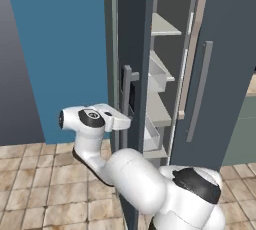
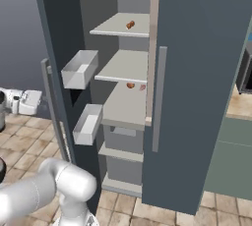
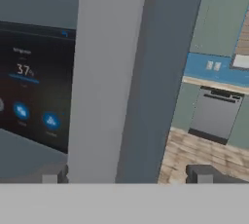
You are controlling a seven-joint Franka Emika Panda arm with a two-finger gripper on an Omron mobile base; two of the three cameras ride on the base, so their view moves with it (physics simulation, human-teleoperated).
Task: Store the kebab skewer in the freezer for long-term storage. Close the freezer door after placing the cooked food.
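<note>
Right up against my hand camera is the door's grey bar handle (image 3: pixel 104 82), running up between the two dark fingertips (image 3: pixel 200 173), which stand apart on either side of it, so I read the claw (image 3: pixel 127 175) as spread around the handle rather than pinched on it. Just left of the bar I see the black display (image 3: pixel 34 91) showing 37. From the left base view, the claw (image 1: pixel 125 120) sits at the handle on the outer face of the freezer door (image 1: pixel 131 49), which stands swung open and edge-on to me. From the right base view, that door (image 2: pixel 59 48) shows its inner side with two whitish bins (image 2: pixel 79 69), and the freezer (image 2: pixel 125 65) behind it is open with light grey shelves. I can make out small reddish-brown chunks on the top shelf (image 2: pixel 130 24) and more at the back of the third shelf down (image 2: pixel 131 85); I take these for the skewer, but they are too small for me to tell which one it is. Beside the freezer the neighbouring door (image 2: pixel 197 82) is shut. Tan tiles cover the floor (image 1: pixel 45 184).
</note>
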